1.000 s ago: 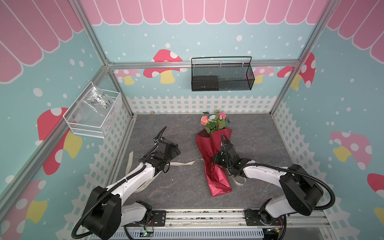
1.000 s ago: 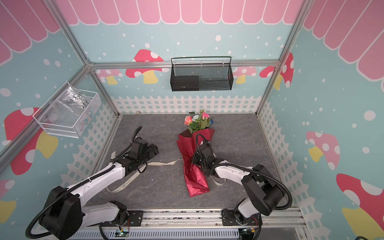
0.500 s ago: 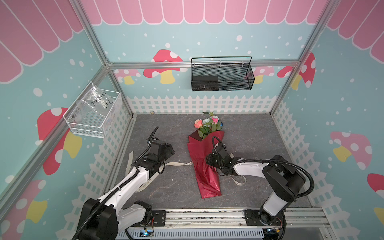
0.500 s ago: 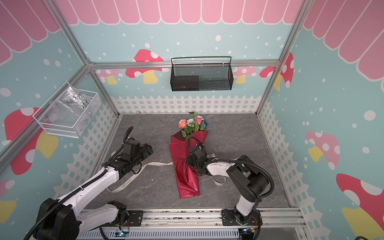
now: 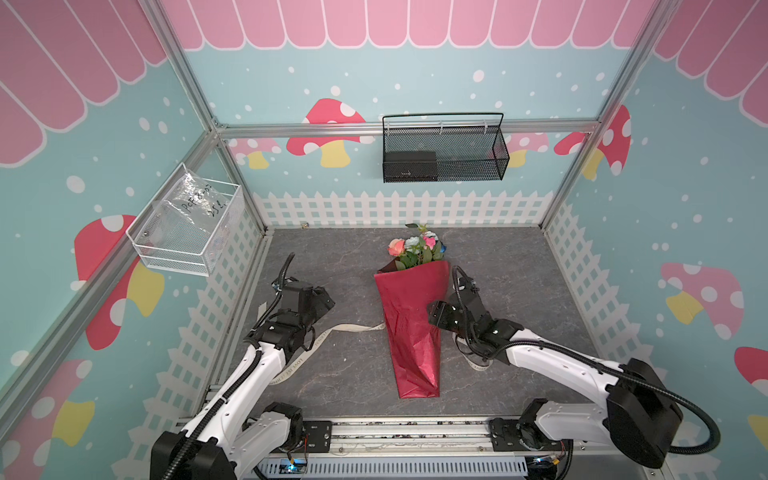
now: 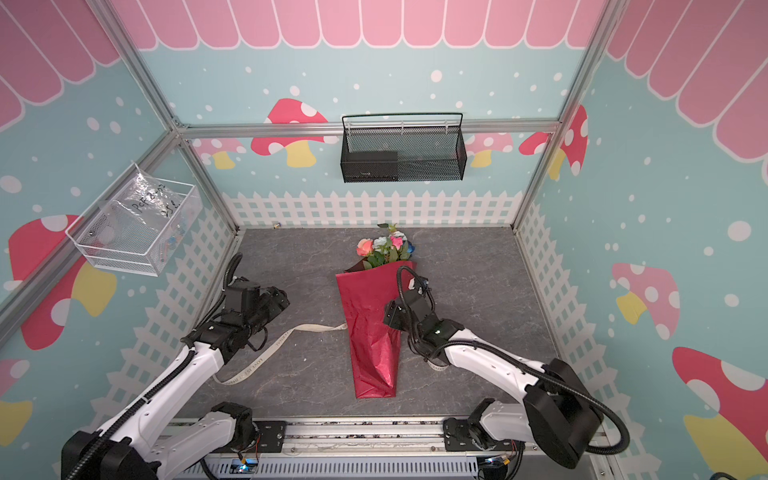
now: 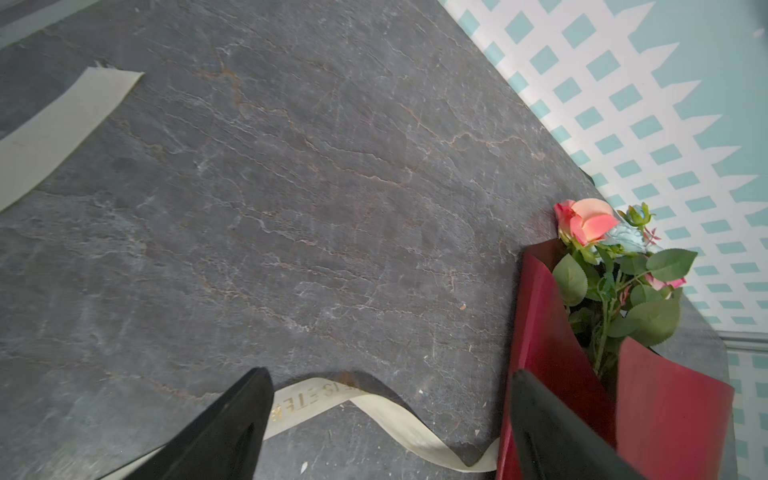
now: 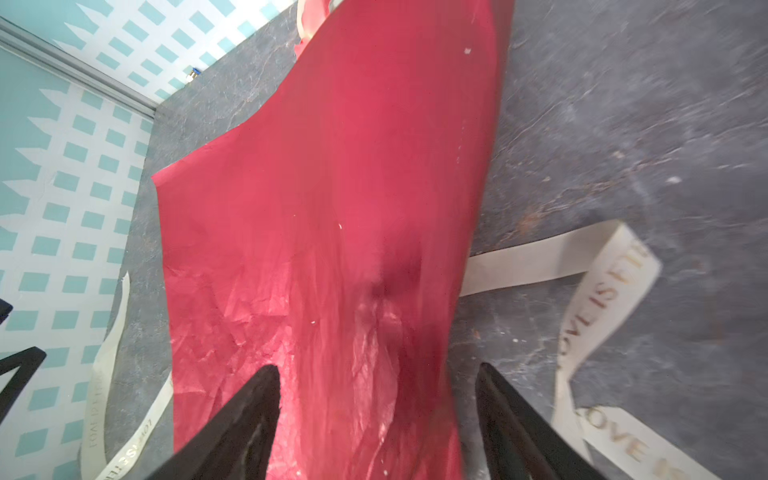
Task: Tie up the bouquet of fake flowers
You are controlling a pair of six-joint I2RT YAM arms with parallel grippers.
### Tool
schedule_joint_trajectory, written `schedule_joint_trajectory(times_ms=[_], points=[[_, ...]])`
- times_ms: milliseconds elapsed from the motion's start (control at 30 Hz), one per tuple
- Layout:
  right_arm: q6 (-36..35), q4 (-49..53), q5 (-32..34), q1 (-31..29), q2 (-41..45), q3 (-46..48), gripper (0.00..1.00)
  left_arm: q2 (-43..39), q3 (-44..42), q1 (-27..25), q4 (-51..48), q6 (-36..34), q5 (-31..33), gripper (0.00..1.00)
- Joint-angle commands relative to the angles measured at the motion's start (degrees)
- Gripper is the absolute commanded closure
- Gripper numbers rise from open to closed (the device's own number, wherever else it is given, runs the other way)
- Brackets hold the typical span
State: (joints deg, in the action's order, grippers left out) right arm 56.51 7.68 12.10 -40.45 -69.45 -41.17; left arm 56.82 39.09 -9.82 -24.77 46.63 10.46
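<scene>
Two hands, left hand (image 7: 390,374) and right hand (image 8: 378,370), gape wide, gripping nothing. The bouquet (image 5: 411,324) looks light, its paper (image 8: 332,166) crinkly and probably slippery; grip the narrow middle.

Both top views are looking steeply down from high at the front toward the mushroom-printed teal back wall (image 5: 415,83), sharing nearly the whole dark grey stone-patterned floor (image 5: 332,257). The left wrist camera is peering low across that floor past the left gripper (image 7: 390,374), facing the red-paper-wrapped bouquet of fake flowers (image 7: 673,415) and a cream lettered ribbon (image 7: 316,395). The right wrist camera is hanging very close over the same bouquet's wrap, looking out past the right gripper (image 8: 374,370) and also catching that ribbon.
</scene>
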Motion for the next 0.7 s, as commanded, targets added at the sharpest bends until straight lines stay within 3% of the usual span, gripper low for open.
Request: schedule_joint_trajectory(times_ms=[0,100,200,333,467,567,667], points=[[-4.99,12.74,3.31,2.88,3.89,1.25,0.27,-2.89,0.66,2.53,-3.76,-1.18,-0.70,0.09],[-9.05,16.51,2.95,4.14,6.61,1.51,0.34,-3.98,1.02,2.71,-3.20,-2.15,-3.72,0.11],[-13.36,12.93,-3.97,3.94,5.62,0.52,0.42,-3.61,0.99,0.98,1.82,-2.53,-10.43,0.17],[-14.63,7.51,-7.51,1.46,0.12,-1.77,0.52,1.41,2.80,-11.27,9.83,-1.09,-11.59,0.17],[-15.85,6.45,-7.90,0.83,-5.63,-5.47,0.56,10.74,6.20,-22.53,17.78,-0.47,-15.25,0.06],[-16.60,5.97,-7.40,0.79,-7.76,-7.04,0.58,17.23,9.10,-25.61,19.25,-0.88,-15.69,0.03],[-16.85,5.78,-7.82,0.75,-9.18,-8.42,0.58,22.58,10.85,-25.84,21.96,-0.68,-16.72,0.07]])
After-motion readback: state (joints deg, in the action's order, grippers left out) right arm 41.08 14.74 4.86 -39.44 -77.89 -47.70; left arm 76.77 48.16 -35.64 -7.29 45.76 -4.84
